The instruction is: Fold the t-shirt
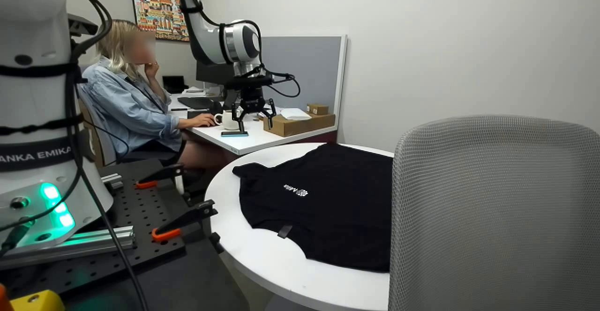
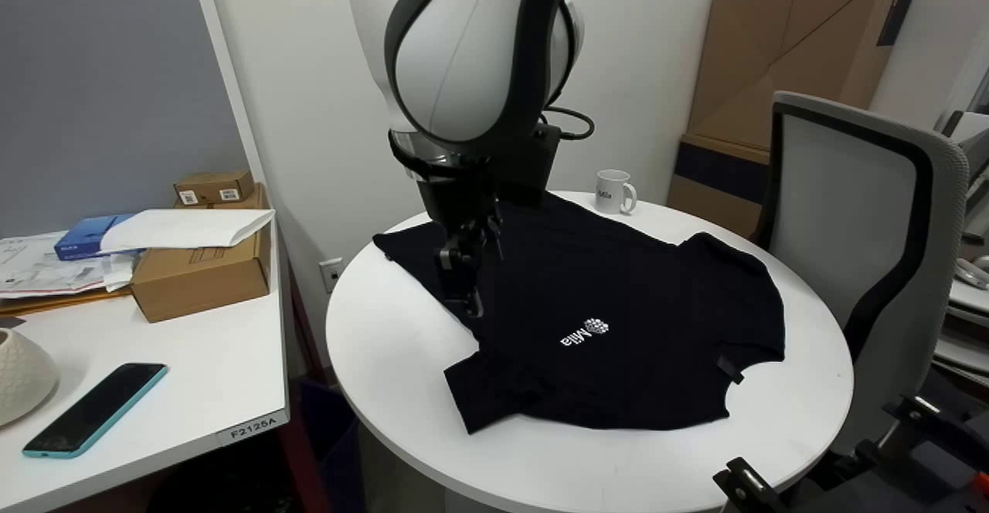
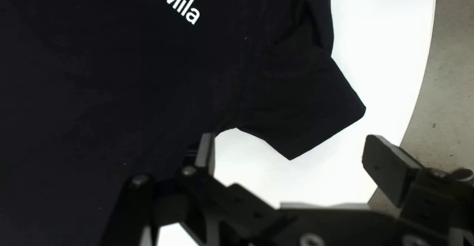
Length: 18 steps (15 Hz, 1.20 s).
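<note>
- Above the white round table (image 2: pixel 386 343), the gripper (image 3: pixel 294 153) points downward, raised clear of the cloth, its jaws spread wide.
- In the wrist view, the tip of a short sleeve (image 3: pixel 303 105) and a patch of bare tabletop show between and beyond the two fingers (image 3: pixel 385 168).
- On the tabletop below, the black t-shirt (image 2: pixel 633 281) lies spread out, its white chest print (image 3: pixel 181 3) facing up and reading "Mila"; the sleeve is creased near the shoulder.
- At the neckline, a small dark tab (image 2: pixel 730 369) sticks out over the white surface.
- Near the shirt, a white mug (image 2: pixel 613 192) stands upright on the same table.
- Beside the table is a grey mesh chair (image 1: pixel 492 208), whose back hides part of the shirt in an exterior view.
- On a white desk (image 2: pixel 232 358), a phone (image 2: pixel 96 411) lies flat; farther back, a cardboard box (image 2: pixel 202 281) bears a white packet (image 2: pixel 189 229) and a smaller box (image 2: pixel 212 187).
- At that desk sits a person (image 1: pixel 131 100) in a light blue shirt, one hand (image 1: pixel 151 70) raised to the face.
- On the wall behind hangs a colourful poster (image 1: pixel 159 6).
</note>
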Available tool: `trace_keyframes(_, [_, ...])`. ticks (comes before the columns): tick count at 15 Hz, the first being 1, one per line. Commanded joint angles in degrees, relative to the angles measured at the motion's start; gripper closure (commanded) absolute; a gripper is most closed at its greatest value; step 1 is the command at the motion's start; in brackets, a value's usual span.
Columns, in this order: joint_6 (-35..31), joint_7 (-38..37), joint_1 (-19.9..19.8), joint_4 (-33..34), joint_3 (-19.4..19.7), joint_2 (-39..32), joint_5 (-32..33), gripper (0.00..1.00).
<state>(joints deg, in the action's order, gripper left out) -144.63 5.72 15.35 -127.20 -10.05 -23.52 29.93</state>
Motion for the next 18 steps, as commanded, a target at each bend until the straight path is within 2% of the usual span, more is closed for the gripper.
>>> trace_keyframes(1, [-2.24,-0.5,1.49,1.5,1.72,-3.92,0.9,0.0])
trace_keyframes(8, [-4.5,-1.65,3.73,1.82,4.3,-8.46,1.43,0.0])
trace_keyframes(14, [-5.1,-1.89,3.84,1.04,7.29,-10.3,1.64,0.0])
trace_keyframes(18, [-4.28,-1.61,4.13,-0.46,6.86,-10.72,0.81,0.0])
